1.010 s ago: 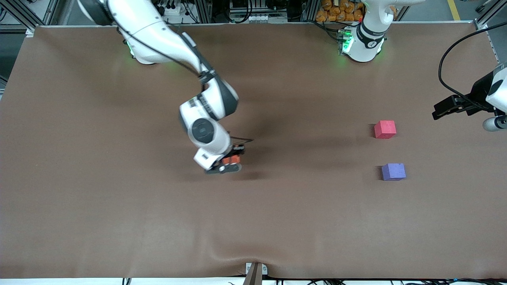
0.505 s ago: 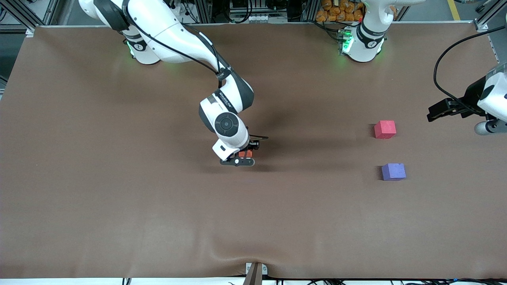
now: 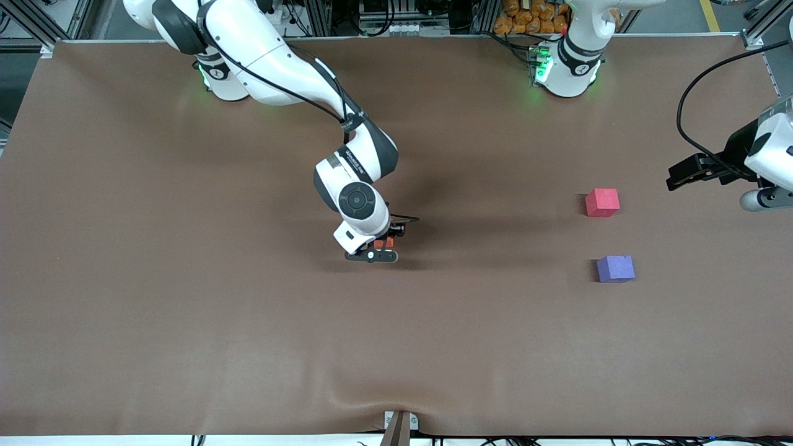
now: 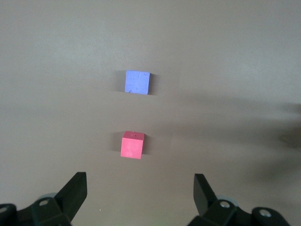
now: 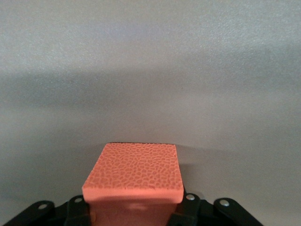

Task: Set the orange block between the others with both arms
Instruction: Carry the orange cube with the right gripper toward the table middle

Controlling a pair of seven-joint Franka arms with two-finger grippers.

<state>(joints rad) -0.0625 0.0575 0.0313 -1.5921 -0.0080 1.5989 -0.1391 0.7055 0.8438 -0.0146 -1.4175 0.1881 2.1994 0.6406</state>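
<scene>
The orange block (image 3: 385,243) is at mid-table, low over the brown mat, with my right gripper (image 3: 380,249) shut on it. In the right wrist view the orange block (image 5: 134,174) fills the space between the black fingers (image 5: 77,203) of my right gripper (image 5: 133,208). The pinkish-red cube (image 3: 602,202) and the purple-blue cube (image 3: 615,269) sit apart toward the left arm's end, the purple-blue one nearer the front camera. My left gripper (image 3: 684,174) hangs open in the air past them at the table's end. Its view shows the pinkish-red cube (image 4: 132,145), the purple-blue cube (image 4: 138,82) and the left gripper (image 4: 138,182) wide apart.
A brown mat (image 3: 186,297) covers the table, with a wrinkle near its front edge (image 3: 347,387) and a clamp (image 3: 399,426) there. A black cable (image 3: 697,93) loops off the left arm.
My right arm has carried the orange block toward the left arm's end and has almost stopped. The left gripper has drifted slightly toward the two cubes.
</scene>
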